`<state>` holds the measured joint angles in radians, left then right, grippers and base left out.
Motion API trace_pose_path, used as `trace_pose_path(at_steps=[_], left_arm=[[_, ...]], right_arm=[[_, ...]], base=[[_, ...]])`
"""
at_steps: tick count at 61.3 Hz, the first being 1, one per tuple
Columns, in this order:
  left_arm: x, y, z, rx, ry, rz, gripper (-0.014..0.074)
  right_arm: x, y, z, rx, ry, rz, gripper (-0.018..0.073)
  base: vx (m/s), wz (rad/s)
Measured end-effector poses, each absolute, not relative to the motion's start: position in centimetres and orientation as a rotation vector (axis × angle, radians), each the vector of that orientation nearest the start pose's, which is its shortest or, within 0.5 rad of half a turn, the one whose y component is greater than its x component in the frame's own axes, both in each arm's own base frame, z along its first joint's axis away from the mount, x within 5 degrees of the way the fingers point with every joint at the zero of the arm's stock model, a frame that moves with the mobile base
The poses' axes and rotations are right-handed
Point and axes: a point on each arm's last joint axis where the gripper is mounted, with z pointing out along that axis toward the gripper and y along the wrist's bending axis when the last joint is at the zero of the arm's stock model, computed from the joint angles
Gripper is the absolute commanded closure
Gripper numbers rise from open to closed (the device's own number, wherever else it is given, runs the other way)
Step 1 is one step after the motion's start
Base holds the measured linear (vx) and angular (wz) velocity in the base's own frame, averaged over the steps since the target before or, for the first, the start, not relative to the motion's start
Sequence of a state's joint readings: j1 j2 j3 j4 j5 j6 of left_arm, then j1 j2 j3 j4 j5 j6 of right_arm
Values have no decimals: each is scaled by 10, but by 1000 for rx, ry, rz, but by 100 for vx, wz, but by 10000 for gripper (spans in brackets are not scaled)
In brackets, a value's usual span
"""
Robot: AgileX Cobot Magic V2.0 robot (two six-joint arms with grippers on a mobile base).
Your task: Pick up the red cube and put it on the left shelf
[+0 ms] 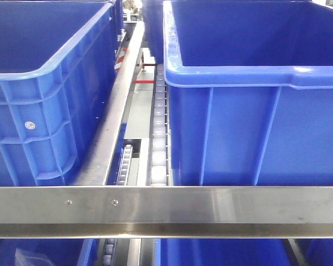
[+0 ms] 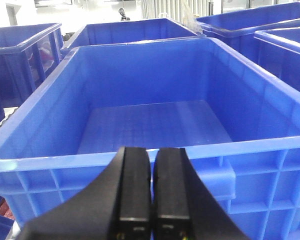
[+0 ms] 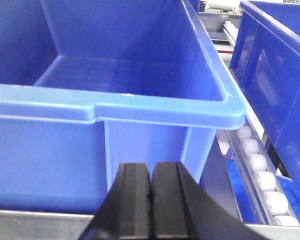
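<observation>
Behind the left shelf [image 1: 211, 205] rail — two rivets, two blue crates [image 1: 255, 111] — both tools [image 2: 152, 200] [image 3: 151, 205] clenched, empty.

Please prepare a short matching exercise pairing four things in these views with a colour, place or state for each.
Things:
1. left pincer
2. roller track
3. front rail
4. crate under the left wrist

Descriptions:
A. white rollers running between two blue crates
B. blue, nothing visible inside
C. black, fingers pressed together, holding nothing
D. stainless steel with two small rivets

Pairs: 1-C, 2-A, 3-D, 4-B

The right pincer matches C as well. The red cube shows in no view.
</observation>
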<state>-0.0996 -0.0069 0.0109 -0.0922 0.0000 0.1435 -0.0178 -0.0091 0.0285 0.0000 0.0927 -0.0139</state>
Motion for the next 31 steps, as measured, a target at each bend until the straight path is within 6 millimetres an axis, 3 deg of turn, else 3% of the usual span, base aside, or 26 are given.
trace_pose_path(at_steps=[31], left_arm=[[56, -6, 210, 112, 1483, -39, 491]], right_arm=[[57, -2, 200, -3, 1551, -41, 511]], base=[[0, -1]])
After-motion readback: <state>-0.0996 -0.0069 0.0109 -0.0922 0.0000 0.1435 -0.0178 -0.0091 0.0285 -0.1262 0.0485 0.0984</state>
